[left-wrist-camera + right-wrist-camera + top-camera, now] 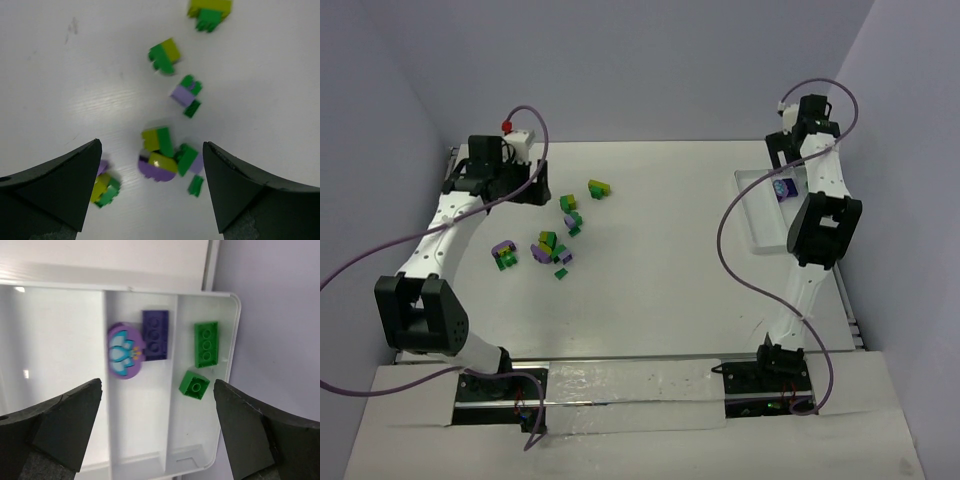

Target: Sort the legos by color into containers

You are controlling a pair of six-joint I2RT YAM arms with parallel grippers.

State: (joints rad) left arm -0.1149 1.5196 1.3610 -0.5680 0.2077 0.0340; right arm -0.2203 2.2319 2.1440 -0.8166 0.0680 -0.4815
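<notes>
Over the divided tray (55,350) the right gripper (157,385) hangs wide and empty — purple brick (155,334) mid-slot, green bricks (206,343) in the end slot — while the left gripper (151,144), also wide, hovers above the loose legos (159,157) on the counter (75,90): next call, I'd say, is a clean pinch on one.

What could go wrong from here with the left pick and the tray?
1. The left gripper stands open over a tight pile of legos where colours look stuck together; it may lift a mixed clump.
2. The right gripper hangs open well above the tray; coming down could nudge it.
</notes>
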